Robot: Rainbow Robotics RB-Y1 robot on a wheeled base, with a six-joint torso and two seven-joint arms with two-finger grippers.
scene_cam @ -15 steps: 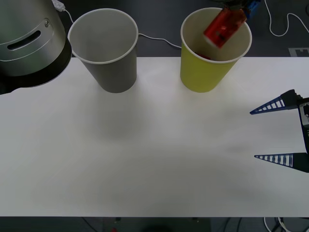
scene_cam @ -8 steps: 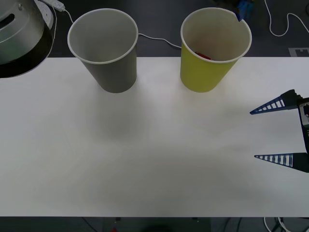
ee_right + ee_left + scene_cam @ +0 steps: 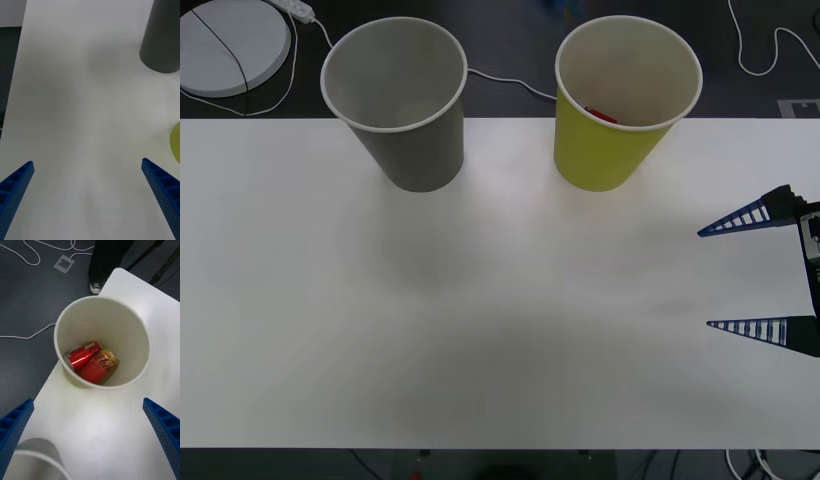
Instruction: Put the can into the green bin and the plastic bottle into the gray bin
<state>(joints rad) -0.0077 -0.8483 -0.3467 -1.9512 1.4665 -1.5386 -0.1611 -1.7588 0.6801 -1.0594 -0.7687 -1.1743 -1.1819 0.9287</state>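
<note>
The green bin (image 3: pixel 605 160) stands at the table's back right, the gray bin (image 3: pixel 415 150) at the back left. In the left wrist view I look down into the green bin (image 3: pixel 131 330). The can (image 3: pixel 100 366), orange-red with a gold end, lies on its bottom beside a second red can (image 3: pixel 79 356). From the front a red sliver of a can (image 3: pixel 601 116) shows inside. My left gripper (image 3: pixel 88 404) hangs open high above the bin, holding nothing. My right gripper (image 3: pixel 748 273) rests open at the table's right edge. The plastic bottle is out of view.
The white table (image 3: pixel 500 300) is bare between the bins and its front edge. A white round disc (image 3: pixel 230 45) and cables (image 3: pixel 505 82) lie on the dark floor behind. The gray bin (image 3: pixel 163 37) and an edge of the green bin (image 3: pixel 175 146) stand ahead of my right gripper (image 3: pixel 88 163).
One second ago the left gripper held the can tilted over the green bin. The can now lies inside it, and the left arm has moved out of the front view.
</note>
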